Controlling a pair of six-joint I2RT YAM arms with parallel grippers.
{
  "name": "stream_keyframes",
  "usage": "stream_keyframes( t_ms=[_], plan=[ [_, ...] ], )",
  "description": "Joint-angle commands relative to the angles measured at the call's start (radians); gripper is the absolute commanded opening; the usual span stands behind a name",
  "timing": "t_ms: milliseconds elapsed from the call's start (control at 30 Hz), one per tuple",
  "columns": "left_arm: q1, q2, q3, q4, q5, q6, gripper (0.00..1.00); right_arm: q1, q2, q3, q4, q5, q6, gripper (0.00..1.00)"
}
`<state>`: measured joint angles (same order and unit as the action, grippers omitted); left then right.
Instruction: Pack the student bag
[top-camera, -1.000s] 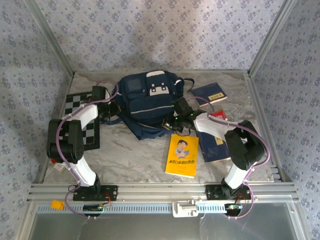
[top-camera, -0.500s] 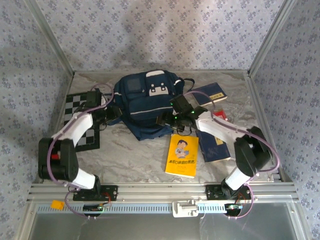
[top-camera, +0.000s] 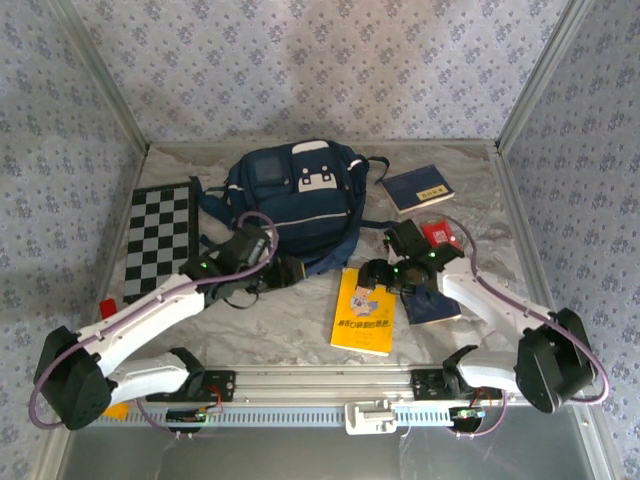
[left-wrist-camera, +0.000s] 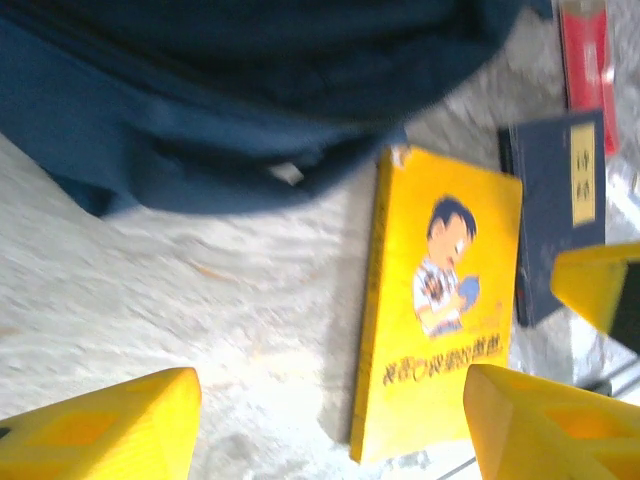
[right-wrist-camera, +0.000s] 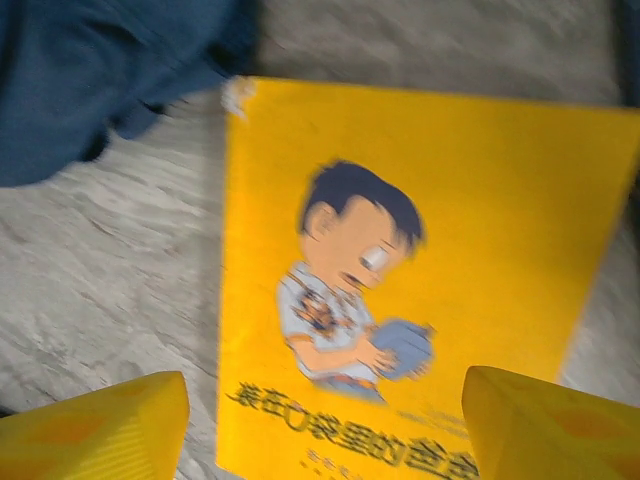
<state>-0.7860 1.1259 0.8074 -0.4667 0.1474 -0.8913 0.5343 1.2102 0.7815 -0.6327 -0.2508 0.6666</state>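
Observation:
The student bag (top-camera: 290, 195), navy with white stripes and a white-flapped pocket, lies at the back middle of the table; its dark fabric also shows in the left wrist view (left-wrist-camera: 250, 90) and the right wrist view (right-wrist-camera: 110, 70). My left gripper (top-camera: 290, 272) hovers open just in front of the bag's near edge, over bare table (left-wrist-camera: 330, 420). My right gripper (top-camera: 372, 275) is open above the top of the yellow book (top-camera: 365, 310), with the cartoon cover between its fingers (right-wrist-camera: 325, 425). Neither gripper holds anything.
A blue book (top-camera: 420, 188) lies at the back right. A dark blue book (top-camera: 432, 305) and a red item (top-camera: 437, 233) lie right of the yellow book (left-wrist-camera: 445, 300). A chessboard (top-camera: 158, 240) lies at the left. Metal frame posts rise at the corners.
Both grippers have opened, let go of the bag and drawn back towards the near side. The left one now sits in front of the bag, the right over the yellow book.

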Motion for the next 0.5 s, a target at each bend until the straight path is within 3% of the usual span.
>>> stream_keyframes(
  t_ms=[0,167,300,467],
  plan=[
    [-0.103,0.041,-0.004,0.044,-0.099,-0.109,0.69,-0.03,-0.078,-0.062,-0.053,-0.01,-0.03,0.71],
    [-0.223,0.162,0.0,0.187,-0.134,-0.141,0.68,-0.102,-0.111,-0.159,-0.107,-0.042,-0.03,0.7],
    [-0.263,0.274,0.027,0.225,-0.137,-0.163,0.65,-0.123,-0.083,-0.235,0.022,-0.103,0.0,0.71],
    [-0.268,0.387,0.003,0.374,-0.058,-0.195,0.62,-0.123,0.003,-0.258,0.131,-0.15,0.054,0.7]
  ],
)
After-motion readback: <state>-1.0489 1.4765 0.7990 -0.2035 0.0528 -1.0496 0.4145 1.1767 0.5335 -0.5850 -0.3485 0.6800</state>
